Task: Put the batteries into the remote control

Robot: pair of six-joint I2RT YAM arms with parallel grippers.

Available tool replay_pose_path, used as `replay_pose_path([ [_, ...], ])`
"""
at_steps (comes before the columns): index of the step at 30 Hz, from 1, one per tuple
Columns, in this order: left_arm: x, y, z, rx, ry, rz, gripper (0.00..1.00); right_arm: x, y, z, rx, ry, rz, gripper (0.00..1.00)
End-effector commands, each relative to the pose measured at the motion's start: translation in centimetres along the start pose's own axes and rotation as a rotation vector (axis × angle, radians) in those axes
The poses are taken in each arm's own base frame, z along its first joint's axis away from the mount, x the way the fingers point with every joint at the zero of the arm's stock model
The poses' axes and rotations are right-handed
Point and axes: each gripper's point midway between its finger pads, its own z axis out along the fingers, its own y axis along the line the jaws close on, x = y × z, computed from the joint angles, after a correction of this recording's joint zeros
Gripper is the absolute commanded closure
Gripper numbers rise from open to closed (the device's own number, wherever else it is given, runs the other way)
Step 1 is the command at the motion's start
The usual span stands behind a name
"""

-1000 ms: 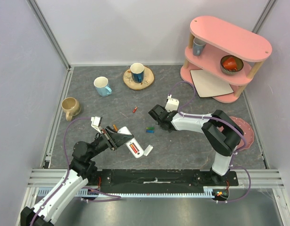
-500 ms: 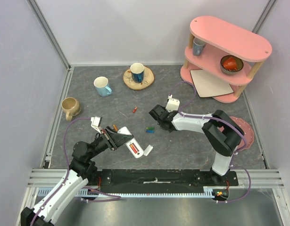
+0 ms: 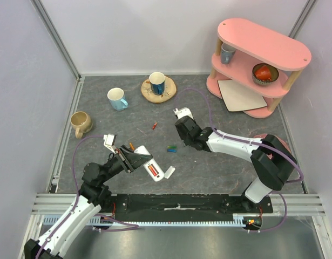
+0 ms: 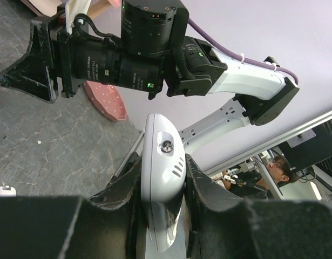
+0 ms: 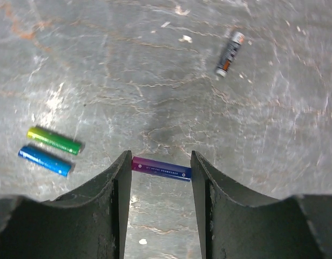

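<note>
My left gripper is shut on the white remote control, which it holds tilted above the table; a red battery sits in its open bay. In the left wrist view the remote stands pinched between my fingers. My right gripper is closed end to end on a purple battery, just above the table. In the top view that gripper is right of the green and blue batteries. These two lie left of it, with a dark battery beyond.
A small red battery and an orange one lie on the table. A white battery cover lies by the remote. Three mugs, a wooden coaster, a pink shelf and a pink disc stand around.
My right arm has swung: its gripper rose and turned, and its elbow shifted right. The left arm and the remote have stayed still.
</note>
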Motion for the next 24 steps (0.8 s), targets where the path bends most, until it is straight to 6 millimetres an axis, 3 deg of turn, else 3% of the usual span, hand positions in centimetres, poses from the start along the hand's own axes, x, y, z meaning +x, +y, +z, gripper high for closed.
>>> replay_pose_path([
  [1, 2.8, 6.4, -1.4, -0.126, 0.021, -0.064, 0.98, -1.3, 1.5, -0.6, -0.171, -0.057, -0.336, 0.77],
  [9, 2.7, 6.1, -1.3, -0.117, 0.024, -0.061, 0.98, 2.3, 2.4, 1.7, -0.245, -0.017, -0.404, 0.75],
  [19, 2.7, 6.4, -1.3, -0.133, 0.025, -0.063, 0.98, 3.7, 2.5, 3.0, -0.243, 0.021, -0.342, 0.73],
  [22, 2.8, 6.4, -1.2, -0.132, 0.03, -0.061, 0.98, 3.8, 2.6, 2.9, -0.256, 0.027, -0.325, 0.61],
  [23, 2.7, 6.3, -1.2, -0.13, 0.028, -0.058, 0.98, 4.0, 2.6, 2.8, -0.258, 0.028, -0.322, 0.49],
  [24, 2.7, 6.4, -1.2, -0.134, 0.031, -0.06, 0.98, 3.9, 2.6, 2.8, -0.257, 0.026, -0.317, 0.45],
])
